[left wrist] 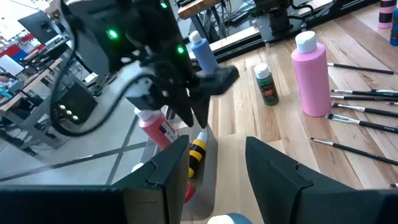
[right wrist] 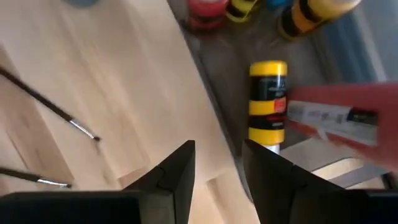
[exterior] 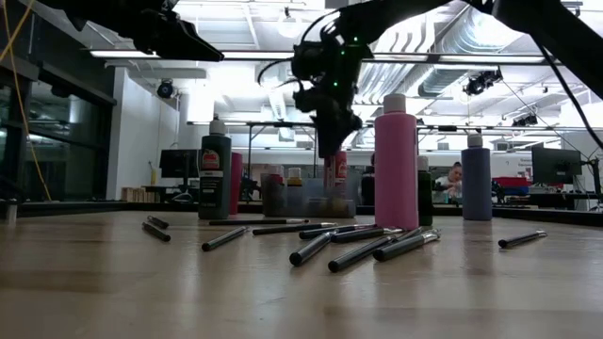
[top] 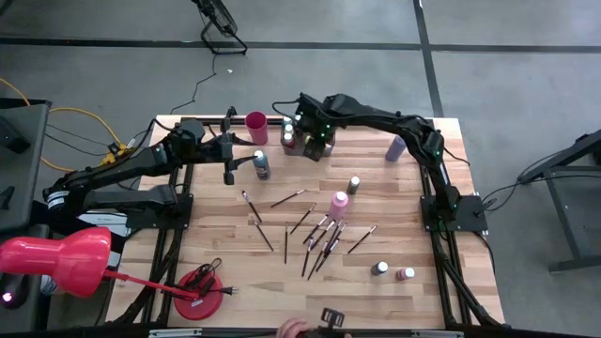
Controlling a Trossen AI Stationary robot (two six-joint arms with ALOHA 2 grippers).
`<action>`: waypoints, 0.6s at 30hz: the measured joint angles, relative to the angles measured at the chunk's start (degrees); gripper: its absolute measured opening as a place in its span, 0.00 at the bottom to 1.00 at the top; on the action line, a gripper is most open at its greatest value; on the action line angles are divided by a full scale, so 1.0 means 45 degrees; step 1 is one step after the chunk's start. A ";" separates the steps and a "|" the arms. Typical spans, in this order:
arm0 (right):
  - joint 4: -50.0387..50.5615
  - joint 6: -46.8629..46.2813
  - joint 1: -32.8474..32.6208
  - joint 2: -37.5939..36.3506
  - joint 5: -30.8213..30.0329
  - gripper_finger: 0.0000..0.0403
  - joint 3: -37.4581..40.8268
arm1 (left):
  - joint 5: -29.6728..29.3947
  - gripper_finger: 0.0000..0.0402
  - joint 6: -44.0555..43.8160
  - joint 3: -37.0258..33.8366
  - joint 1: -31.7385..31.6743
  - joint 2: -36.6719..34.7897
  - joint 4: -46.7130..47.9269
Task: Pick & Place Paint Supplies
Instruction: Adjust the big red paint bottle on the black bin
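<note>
Below the right gripper (top: 313,141) sits the tray (top: 299,148), so the step in hand looks like placing: this arm hangs over the tray at the far edge of the table. Its own wrist view shows the fingers (right wrist: 177,171) parted by a narrow gap with nothing between them. Past the tips, a yellow bottle (right wrist: 268,102) lies on its side in the tray, and a red bottle (right wrist: 345,115) stands upright beside it, just beyond the fingers. Whether the red bottle has just been let go I cannot tell.

The left gripper (top: 228,155) hovers to the side of the right one, near the pink cup (top: 255,128), its fingers (left wrist: 273,171) open and empty. A white-capped bottle (top: 261,165) stands just beside it.

The next move, as I judge it, calls for the right arm to lift clear of the tray and go for another item. The brushes (top: 315,235) lie scattered well away from both grippers, toward the near edge, around a tall pink bottle (top: 339,203). A lavender bottle (top: 395,147) stands off to the right arm's far side.
</note>
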State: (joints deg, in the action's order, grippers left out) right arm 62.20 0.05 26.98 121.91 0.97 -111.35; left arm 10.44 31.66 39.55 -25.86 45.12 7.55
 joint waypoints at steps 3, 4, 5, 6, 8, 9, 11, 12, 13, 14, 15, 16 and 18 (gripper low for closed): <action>-0.0577 -0.0376 0.0083 0.0003 -0.0367 0.33 0.0597 | 0.0000 0.38 -0.0002 0.0000 0.0001 0.0000 0.0000; -0.0667 -0.0534 0.0147 0.0005 -0.0355 0.34 0.0737 | 0.0000 0.38 0.0000 0.0000 -0.0002 0.0000 0.0000; -0.0696 -0.0678 0.0214 0.0002 -0.0339 0.36 0.0873 | 0.0000 0.38 0.0000 0.0000 0.0003 0.0000 -0.0004; -0.0707 -0.0861 0.0284 0.0010 -0.0332 0.39 0.0989 | 0.0000 0.38 -0.0003 0.0000 0.0003 0.0000 -0.0003; -0.0764 -0.1219 0.0404 0.0081 -0.0459 0.45 0.1120 | 0.0000 0.38 0.0000 0.0000 0.0003 0.0000 -0.0005; -0.0823 -0.1347 0.0459 0.0102 -0.0557 0.48 0.1211 | 0.0000 0.38 0.0000 0.0000 0.0003 0.0000 -0.0001; -0.0992 -0.1536 0.0552 0.0102 -0.0605 0.53 0.1397 | 0.0000 0.38 -0.0004 0.0000 0.0003 0.0000 -0.0004; -0.1186 -0.1660 0.0609 0.0102 -0.0580 0.55 0.1488 | 0.0000 0.38 -0.0005 0.0000 0.0001 0.0000 0.0002; -0.1368 -0.1729 0.0655 0.0102 -0.0567 0.56 0.1596 | 0.0000 0.38 0.0000 0.0000 -0.0001 0.0000 0.0000; -0.1483 -0.1734 0.0703 0.0102 -0.0563 0.57 0.1720 | 0.0000 0.38 0.0000 0.0000 0.0003 0.0003 0.0000; -0.1564 -0.1731 0.0731 0.0102 -0.0613 0.57 0.1853 | 0.0000 0.38 0.0000 0.0000 0.0003 0.0003 -0.0005; -0.1679 -0.1734 0.0765 0.0148 -0.0544 0.58 0.1934 | 0.0000 0.38 -0.0002 0.0000 0.0003 0.0002 0.0000; -0.1852 -0.1733 0.0787 0.0283 -0.0573 0.57 0.1940 | 0.0000 0.38 -0.0002 0.0000 0.0002 0.0003 -0.0002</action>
State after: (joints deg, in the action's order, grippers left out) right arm 53.86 -7.74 30.52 123.18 -1.61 -102.62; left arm 10.44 31.65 39.55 -25.85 45.14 7.54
